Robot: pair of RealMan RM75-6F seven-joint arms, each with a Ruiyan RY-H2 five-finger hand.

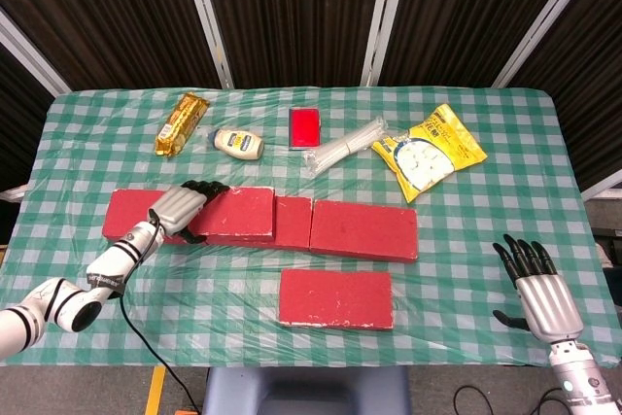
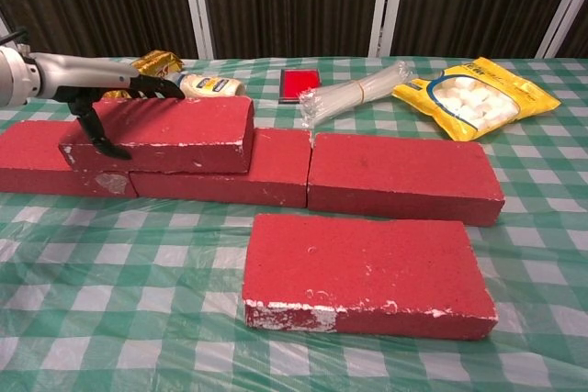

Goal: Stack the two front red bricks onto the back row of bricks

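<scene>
So the left hand (image 2: 92, 103) has one red brick (image 2: 165, 123) clamped at its left end — fingers over the top, thumb on the near face — and that brick is sitting on the back row of bricks (image 2: 404, 176), over the seam between the leftmost two. From the chest view it looks about flat, but I can't tell if its full weight is resting on the row.

Main worry: it's held by one end only. If the hand lets go while the brick is a touch tilted or not fully down, the free right end could drop and scoot, and the near edge sits close to the front of the row, so it might tip off toward the near side. Fingers dragging on the way out could also shove it left.

The second front brick (image 1: 335, 297) is lying alone near the front edge of the surface, untouched. The right hand (image 1: 539, 293) is far right, holding nothing, fingers spread — well apart from everything.
</scene>
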